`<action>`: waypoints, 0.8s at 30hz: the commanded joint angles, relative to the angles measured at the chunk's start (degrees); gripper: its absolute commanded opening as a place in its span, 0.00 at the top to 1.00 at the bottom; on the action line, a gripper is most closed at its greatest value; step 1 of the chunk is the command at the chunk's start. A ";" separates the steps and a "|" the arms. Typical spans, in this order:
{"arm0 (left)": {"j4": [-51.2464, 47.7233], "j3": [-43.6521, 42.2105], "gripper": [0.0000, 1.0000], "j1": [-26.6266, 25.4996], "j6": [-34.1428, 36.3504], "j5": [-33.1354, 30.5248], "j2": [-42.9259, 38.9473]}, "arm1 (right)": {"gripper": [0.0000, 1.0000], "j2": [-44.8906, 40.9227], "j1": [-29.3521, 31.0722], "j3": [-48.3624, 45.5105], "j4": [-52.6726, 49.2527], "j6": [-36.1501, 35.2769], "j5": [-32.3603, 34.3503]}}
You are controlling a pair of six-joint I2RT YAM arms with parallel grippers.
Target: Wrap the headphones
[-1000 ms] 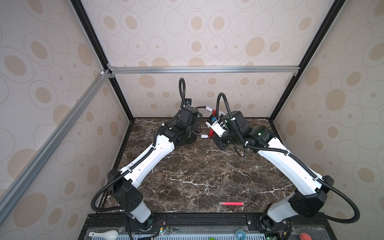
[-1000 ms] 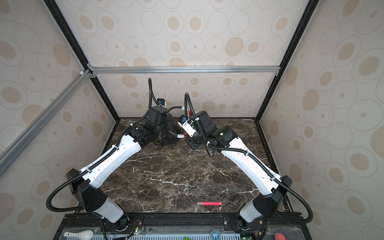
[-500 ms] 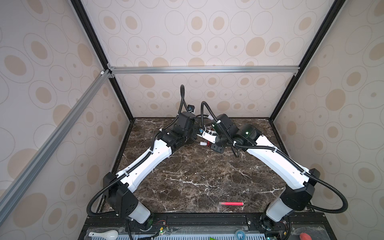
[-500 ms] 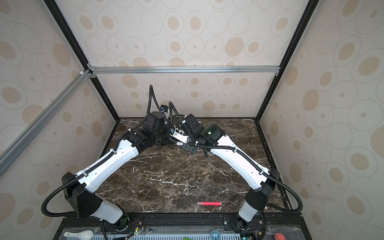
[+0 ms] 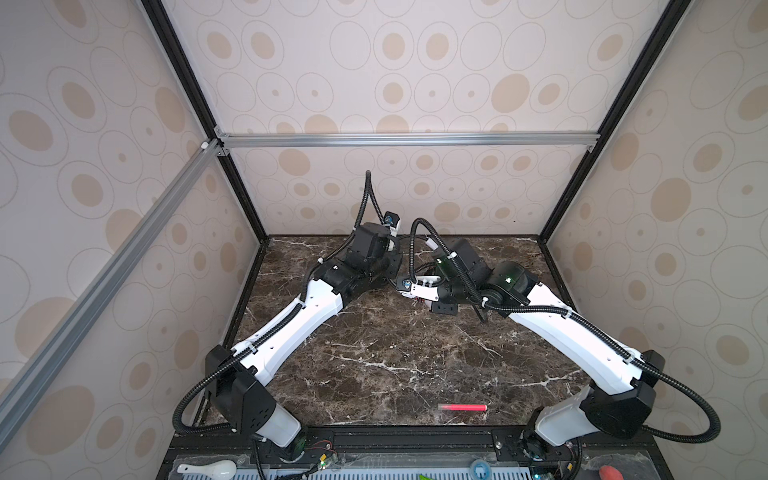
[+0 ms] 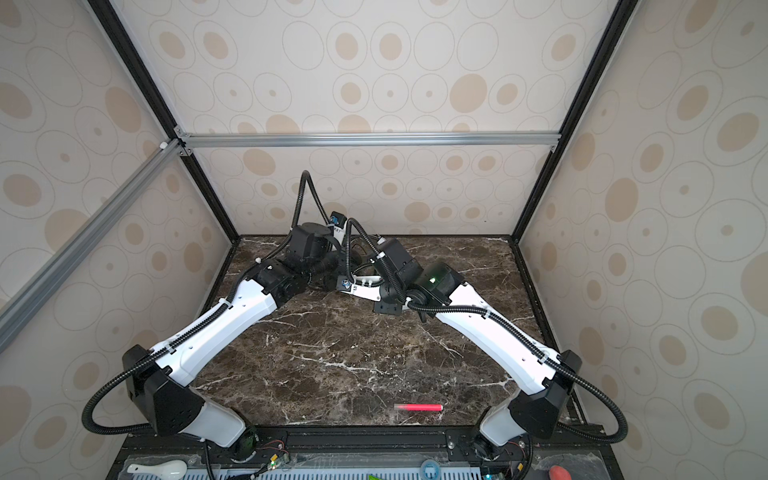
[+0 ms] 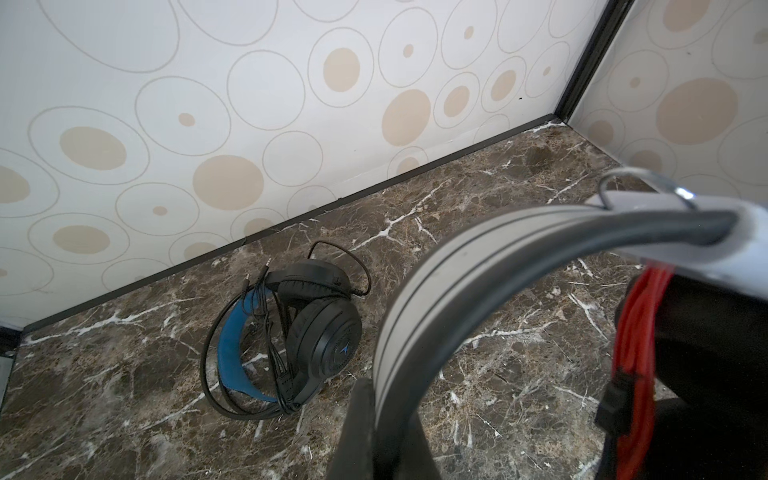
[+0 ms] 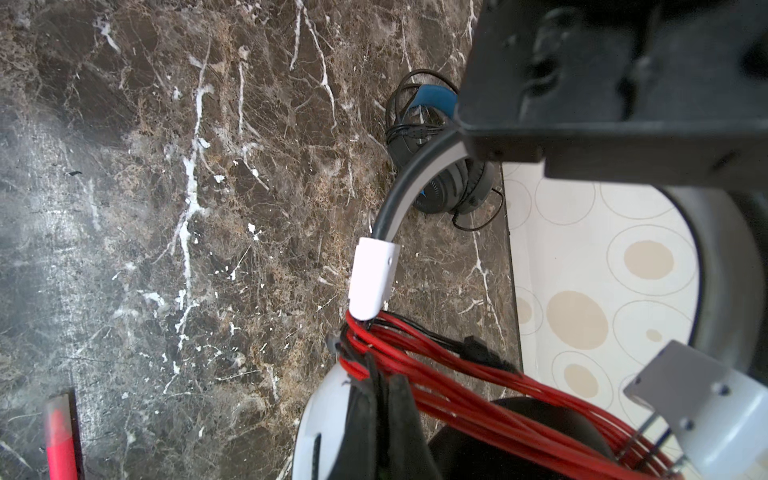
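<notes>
left end effector: clamped, headband | right end effector: clamped, red cable

Both your arms stretch low from the near edge toward the far middle of the table. Your left arm angles in from the left and your right arm from the right, elbows down, wrists almost meeting. Your left gripper is clamped on the headband of the white headset. Your right gripper, just beside the left one, is pinched tight on the red cable bundle.
</notes>
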 commanded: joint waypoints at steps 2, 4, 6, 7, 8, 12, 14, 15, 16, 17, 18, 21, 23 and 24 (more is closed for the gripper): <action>-0.88 0.81 1.00 -0.10 2.20 4.97 -2.36 | 1.00 0.17 -1.63 4.54 0.49 -2.14 -4.20; -1.01 0.65 1.00 -0.08 2.29 5.55 -2.43 | 1.00 2.41 -1.76 8.85 -3.63 -1.16 -6.13; -1.19 0.65 1.00 -0.13 2.30 5.56 -2.58 | 1.00 4.04 -1.72 12.38 -6.33 -0.32 -6.41; -1.32 0.64 1.00 -0.08 2.37 5.64 -2.60 | 1.00 4.31 -1.71 13.23 -6.70 -0.20 -6.48; -1.41 0.41 1.00 -0.11 2.54 5.72 -2.75 | 1.00 4.40 -1.71 13.59 -6.84 -0.28 -6.11; 0.45 -1.39 1.00 -0.08 2.83 8.02 -4.18 | 1.00 4.46 -1.71 14.07 -8.42 -2.51 -4.82; 0.15 -1.54 1.00 -0.09 2.83 8.07 -4.18 | 1.00 3.36 -1.70 13.15 -8.04 -4.38 -4.98; -0.08 -1.53 1.00 -0.12 2.94 8.02 -4.16 | 1.00 3.14 -1.62 12.99 -7.98 -5.24 -4.86; -0.14 -1.78 1.00 -0.07 2.92 7.93 -4.17 | 1.00 2.76 -1.49 12.78 -7.58 -6.00 -4.48; 0.05 -1.97 1.00 -0.12 2.92 8.10 -4.35 | 1.00 2.69 -1.42 12.59 -7.07 -6.75 -3.85; 0.33 -2.34 1.00 -0.15 3.00 8.50 -4.54 | 1.00 2.69 -1.36 12.54 -6.62 -7.34 -3.19; 1.00 -2.99 1.00 0.01 3.45 10.96 -4.98 | 1.00 3.59 -1.01 13.46 -5.73 -8.46 -2.44; 0.75 -3.10 1.00 0.01 3.78 11.68 -4.93 | 1.00 5.04 -0.47 15.93 -5.94 -8.69 -2.52; 0.52 -3.06 1.00 0.03 3.96 11.92 -4.84 | 1.00 5.51 -0.40 16.96 -6.03 -8.60 -2.72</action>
